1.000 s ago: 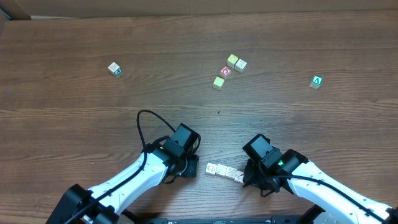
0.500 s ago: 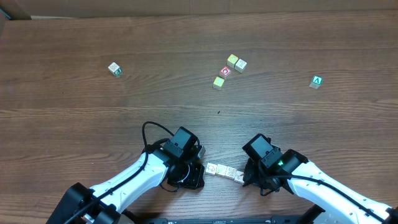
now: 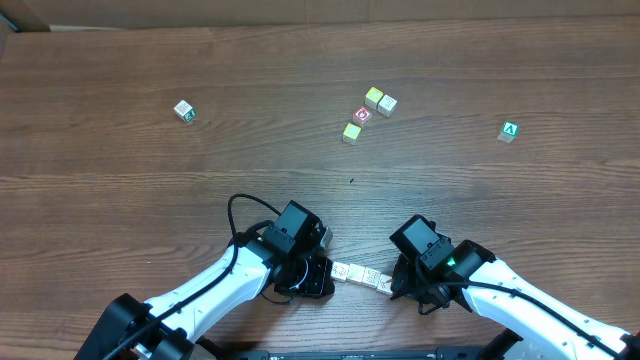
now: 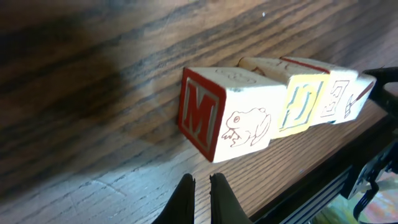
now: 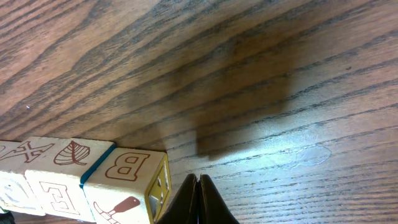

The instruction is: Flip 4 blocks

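The left gripper [image 4: 202, 184] is fully closed and holds nothing; its tips stand near the M block [image 4: 225, 116] at one end of the row. The right gripper [image 5: 198, 185] is closed and empty too, just beside the B block [image 5: 132, 176] at the other end. Between them the four blocks [image 3: 362, 277] lie touching in one line on the table [image 3: 120, 200], near its front edge. Whether any face is already turned I cannot tell; I judge that all four flips remain. The red-faced cube [image 3: 362, 115] and the green A cube [image 3: 509, 131] lie well apart.
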{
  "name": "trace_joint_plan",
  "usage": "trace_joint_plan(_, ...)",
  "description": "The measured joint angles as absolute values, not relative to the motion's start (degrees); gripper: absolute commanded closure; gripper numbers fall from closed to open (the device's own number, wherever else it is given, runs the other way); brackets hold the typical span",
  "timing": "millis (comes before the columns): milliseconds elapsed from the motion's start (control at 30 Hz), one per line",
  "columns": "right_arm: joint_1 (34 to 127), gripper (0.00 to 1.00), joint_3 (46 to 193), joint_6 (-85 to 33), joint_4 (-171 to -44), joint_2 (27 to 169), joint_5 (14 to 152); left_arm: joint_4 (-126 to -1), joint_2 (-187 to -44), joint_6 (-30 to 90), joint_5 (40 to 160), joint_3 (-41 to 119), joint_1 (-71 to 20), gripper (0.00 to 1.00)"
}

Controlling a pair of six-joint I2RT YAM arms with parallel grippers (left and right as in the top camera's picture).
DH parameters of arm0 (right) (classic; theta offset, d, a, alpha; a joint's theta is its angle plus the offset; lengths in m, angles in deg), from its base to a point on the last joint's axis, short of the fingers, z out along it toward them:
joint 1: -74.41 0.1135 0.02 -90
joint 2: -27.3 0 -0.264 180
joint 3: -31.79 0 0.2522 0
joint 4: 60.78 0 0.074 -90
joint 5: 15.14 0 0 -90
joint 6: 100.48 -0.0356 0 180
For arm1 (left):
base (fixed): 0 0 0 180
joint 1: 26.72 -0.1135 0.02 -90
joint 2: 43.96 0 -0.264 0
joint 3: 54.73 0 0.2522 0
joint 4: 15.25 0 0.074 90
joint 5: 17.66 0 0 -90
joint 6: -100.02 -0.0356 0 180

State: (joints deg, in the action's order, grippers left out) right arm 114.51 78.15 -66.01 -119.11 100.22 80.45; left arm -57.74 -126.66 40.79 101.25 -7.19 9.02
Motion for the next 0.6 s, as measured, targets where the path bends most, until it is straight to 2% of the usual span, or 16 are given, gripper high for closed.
trace_joint_plan(600, 114.5, 0.96, 78.1, -66.0, -119.7, 100.2, 80.6, -54.9, -126.7, 43.1, 99.5, -7.2, 9.0, 0.96)
